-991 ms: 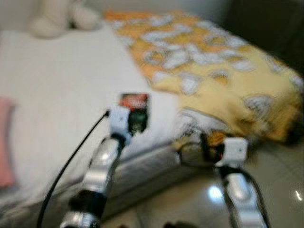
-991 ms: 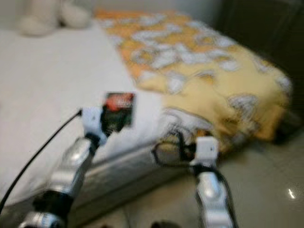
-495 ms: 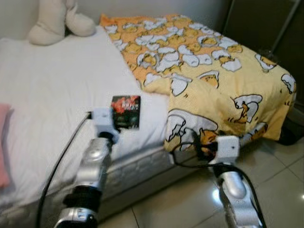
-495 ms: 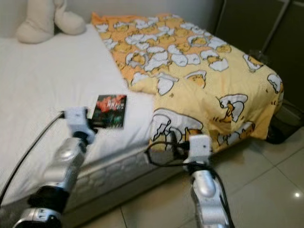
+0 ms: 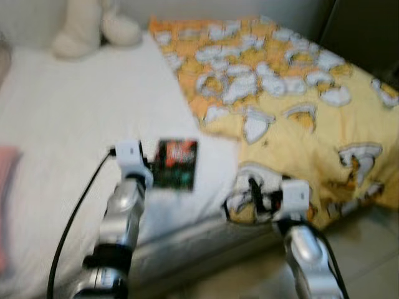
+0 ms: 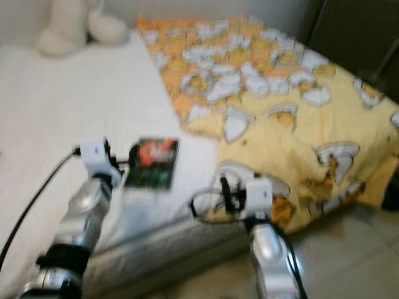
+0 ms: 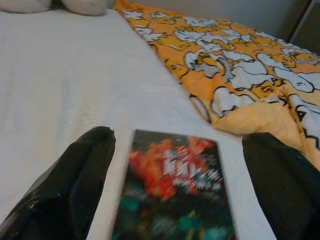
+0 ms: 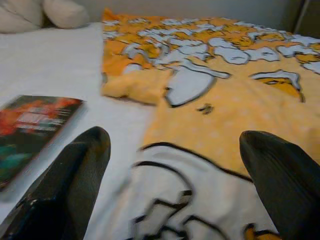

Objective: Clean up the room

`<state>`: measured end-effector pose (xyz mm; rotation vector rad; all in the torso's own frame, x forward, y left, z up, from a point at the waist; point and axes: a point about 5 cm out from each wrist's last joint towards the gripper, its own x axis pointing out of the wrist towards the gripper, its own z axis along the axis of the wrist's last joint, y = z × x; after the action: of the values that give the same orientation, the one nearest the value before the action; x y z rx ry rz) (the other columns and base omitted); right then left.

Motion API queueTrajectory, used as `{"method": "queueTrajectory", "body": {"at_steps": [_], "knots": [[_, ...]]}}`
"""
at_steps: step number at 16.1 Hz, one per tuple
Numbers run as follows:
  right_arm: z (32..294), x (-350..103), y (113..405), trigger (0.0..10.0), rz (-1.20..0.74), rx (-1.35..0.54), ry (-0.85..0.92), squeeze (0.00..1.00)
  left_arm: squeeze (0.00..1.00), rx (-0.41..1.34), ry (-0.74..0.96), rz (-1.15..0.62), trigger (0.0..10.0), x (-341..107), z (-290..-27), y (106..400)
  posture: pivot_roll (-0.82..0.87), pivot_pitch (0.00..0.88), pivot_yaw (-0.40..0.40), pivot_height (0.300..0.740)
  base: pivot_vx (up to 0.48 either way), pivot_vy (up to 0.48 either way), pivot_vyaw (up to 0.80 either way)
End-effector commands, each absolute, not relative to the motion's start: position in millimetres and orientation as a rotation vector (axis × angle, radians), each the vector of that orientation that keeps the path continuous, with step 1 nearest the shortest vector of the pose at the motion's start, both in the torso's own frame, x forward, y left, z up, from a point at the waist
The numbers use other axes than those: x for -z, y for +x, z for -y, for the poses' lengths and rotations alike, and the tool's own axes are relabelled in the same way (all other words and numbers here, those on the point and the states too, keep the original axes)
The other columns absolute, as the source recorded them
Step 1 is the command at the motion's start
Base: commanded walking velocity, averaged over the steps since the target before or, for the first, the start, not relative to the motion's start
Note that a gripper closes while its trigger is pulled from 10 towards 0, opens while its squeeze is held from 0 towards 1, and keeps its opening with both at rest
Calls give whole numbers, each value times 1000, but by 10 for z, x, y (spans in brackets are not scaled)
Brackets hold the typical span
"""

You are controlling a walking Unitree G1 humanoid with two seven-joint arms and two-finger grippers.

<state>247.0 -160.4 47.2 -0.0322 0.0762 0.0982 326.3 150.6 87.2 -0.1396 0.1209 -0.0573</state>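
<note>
Left wrist view puts you directly over the book (image 7: pixel 172 192), a dark cover with red and green print lying flat on the white bed sheet (image 7: pixel 65 90). Your left gripper (image 7: pixel 175 185) is spread wide, one black finger on each side of the book and both apart from it; it holds nothing. Beyond the book, on the far side from the gripper, the yellow and orange patterned blanket (image 7: pixel 240 65) lies across the bed.

In the blurred head views, the left gripper (image 5: pixel 149 168) hovers at the left side of the book (image 5: pixel 177 164). Your right gripper (image 8: pixel 185 195) is also wide open and empty, poised over the blanket's hanging edge (image 8: pixel 225 115), with the book (image 8: pixel 30 127) off to its left. A cream plush toy (image 5: pixel 93 28) sits well beyond both grippers, at the far end of the bed.
</note>
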Motion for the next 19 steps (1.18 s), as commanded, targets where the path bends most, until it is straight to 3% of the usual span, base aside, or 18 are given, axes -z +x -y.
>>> {"method": "queueTrajectory", "body": {"at_steps": [1,6,11,14,19], "knots": [[1666,-486,2486,10000,-75,-78,-34,0,0,83,-111,-166,10000,-810,-1433,3269,-9,0,32,740,0,0,519],[1688,-477,2464,10000,-82,-73,-46,0,0,167,21,-256,10000,-794,-1418,3462,-13,0,24,740,0,0,104],[1658,-446,2192,10000,-117,-125,-61,0,0,133,28,-288,10000,-888,-1404,3678,-65,0,-14,740,0,0,0],[1684,-657,1945,10000,-64,-159,-98,0,0,63,15,-297,10000,-957,-1437,3756,-149,86,-37,740,0,0,0],[1740,-711,1673,10000,-133,-160,-104,0,0,32,114,-386,10000,-699,-1535,3613,-191,201,-78,740,0,0,0]]}}
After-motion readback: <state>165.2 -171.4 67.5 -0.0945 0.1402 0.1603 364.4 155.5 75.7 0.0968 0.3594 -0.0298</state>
